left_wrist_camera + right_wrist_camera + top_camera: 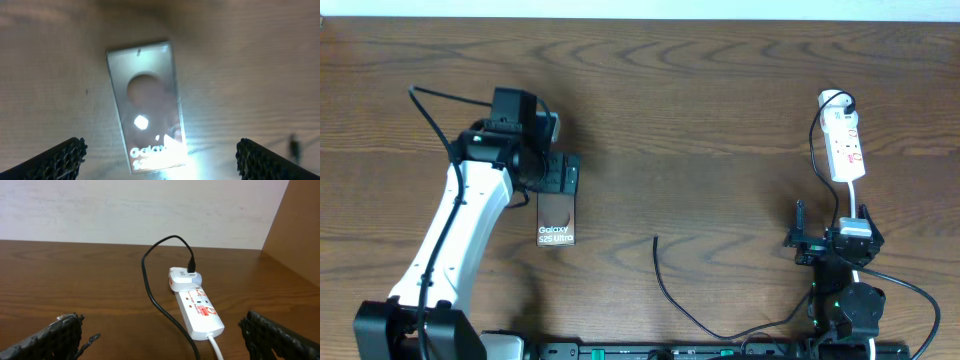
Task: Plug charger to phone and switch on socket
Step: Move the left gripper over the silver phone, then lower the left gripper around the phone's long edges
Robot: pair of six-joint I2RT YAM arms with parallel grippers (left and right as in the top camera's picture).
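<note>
The bronze phone (557,222) lies flat on the table with its white "Galaxy" lettering toward the front. My left gripper (557,185) hovers over its far end, open. In the left wrist view the phone (145,102) lies between and beyond the wide-apart fingers (62,159), touching neither. The charger (665,290) trails across the front of the table, its free tip (655,239) lying loose right of the phone. Its other end is plugged in at the head of the white socket (846,146). My right gripper (832,226) stands open just in front of the socket (200,311), holding nothing.
A white cord (216,347) leaves the socket's near end toward my right gripper. The charger's black cable (150,282) loops from the white plug (183,278) down past the strip's left side. A pale wall stands behind the table's far edge.
</note>
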